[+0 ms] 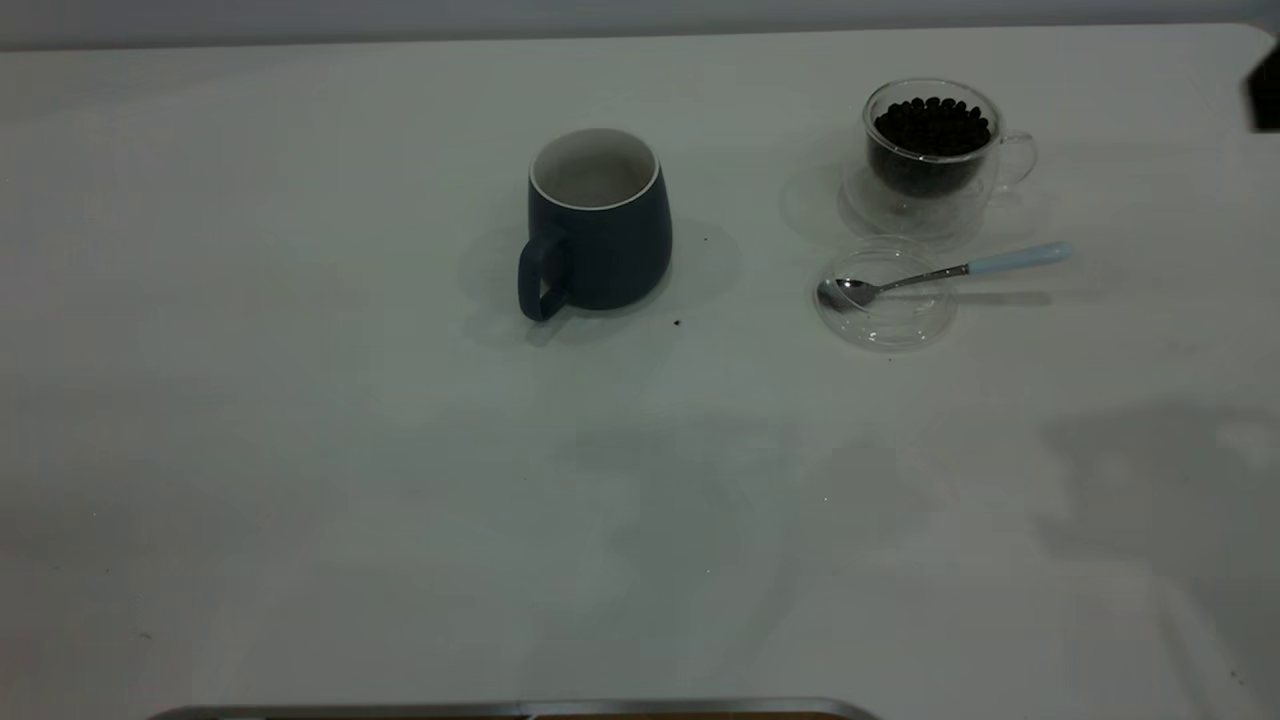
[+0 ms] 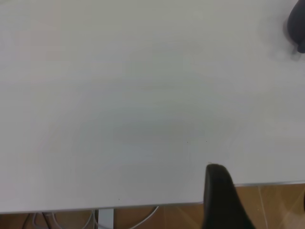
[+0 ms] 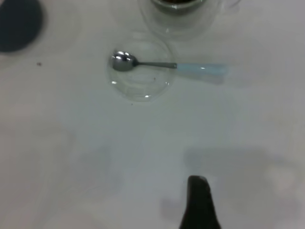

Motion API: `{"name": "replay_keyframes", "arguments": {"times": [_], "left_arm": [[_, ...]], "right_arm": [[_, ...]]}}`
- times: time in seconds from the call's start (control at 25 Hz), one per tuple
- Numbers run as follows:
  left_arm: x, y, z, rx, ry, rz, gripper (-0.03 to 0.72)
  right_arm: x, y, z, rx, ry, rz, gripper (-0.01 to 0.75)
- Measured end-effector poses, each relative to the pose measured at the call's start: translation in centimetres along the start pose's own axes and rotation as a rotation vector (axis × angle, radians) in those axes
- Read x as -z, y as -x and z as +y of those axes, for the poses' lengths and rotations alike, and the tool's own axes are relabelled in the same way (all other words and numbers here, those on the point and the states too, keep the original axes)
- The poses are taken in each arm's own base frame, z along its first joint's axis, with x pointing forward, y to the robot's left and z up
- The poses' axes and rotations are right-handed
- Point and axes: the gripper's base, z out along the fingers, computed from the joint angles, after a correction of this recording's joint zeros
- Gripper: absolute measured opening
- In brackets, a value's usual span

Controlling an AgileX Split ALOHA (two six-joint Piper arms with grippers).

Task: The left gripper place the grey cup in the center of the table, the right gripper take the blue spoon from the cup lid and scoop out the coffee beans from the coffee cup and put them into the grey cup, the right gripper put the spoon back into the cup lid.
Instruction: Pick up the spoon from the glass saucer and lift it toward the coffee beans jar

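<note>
The grey cup (image 1: 598, 225) stands upright near the middle of the table (image 1: 300, 400), handle toward the near left, empty inside. The coffee cup (image 1: 935, 150) stands at the far right, full of coffee beans (image 1: 932, 125). In front of it lies the cup lid (image 1: 885, 300) with the blue spoon (image 1: 940, 272) resting across it, bowl in the lid, handle pointing right. My right gripper (image 3: 198, 205) hovers over bare table short of the lid (image 3: 140, 71) and spoon (image 3: 167, 66), holding nothing. My left gripper (image 2: 220, 195) is above the table's edge, far from the grey cup (image 2: 298, 28).
A small dark speck (image 1: 677, 322) lies beside the grey cup. A black part (image 1: 1265, 90) shows at the far right edge of the exterior view. The table's edge with wooden floor (image 2: 271, 205) and cables below shows in the left wrist view.
</note>
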Motion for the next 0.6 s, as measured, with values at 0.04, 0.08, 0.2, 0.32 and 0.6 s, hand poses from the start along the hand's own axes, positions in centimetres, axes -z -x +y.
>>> {"name": "replay_keyframes", "arguments": {"times": [0.04,0.08,0.2,0.32,0.6], "left_arm": [[0.0,0.0,0.0,0.000,0.000,0.000,0.475],[0.0,0.0,0.0,0.000,0.000,0.000,0.475],[0.0,0.0,0.0,0.000,0.000,0.000,0.475],[0.0,0.0,0.0,0.000,0.000,0.000,0.475],[0.0,0.0,0.0,-0.002,0.000,0.000,0.475]], "right_arm": [[-0.9,0.6,-0.4,-0.013,-0.010,0.016,0.586],[-1.9,1.2,-0.8,-0.027,-0.019,0.032,0.586],[-4.8,3.1,-2.6,-0.054,-0.048,0.079,0.585],[-8.0,4.1,-5.0,-0.077,-0.064,0.165,0.585],[-15.1,4.6,-10.1,-0.193,0.061,0.307,0.585]]}}
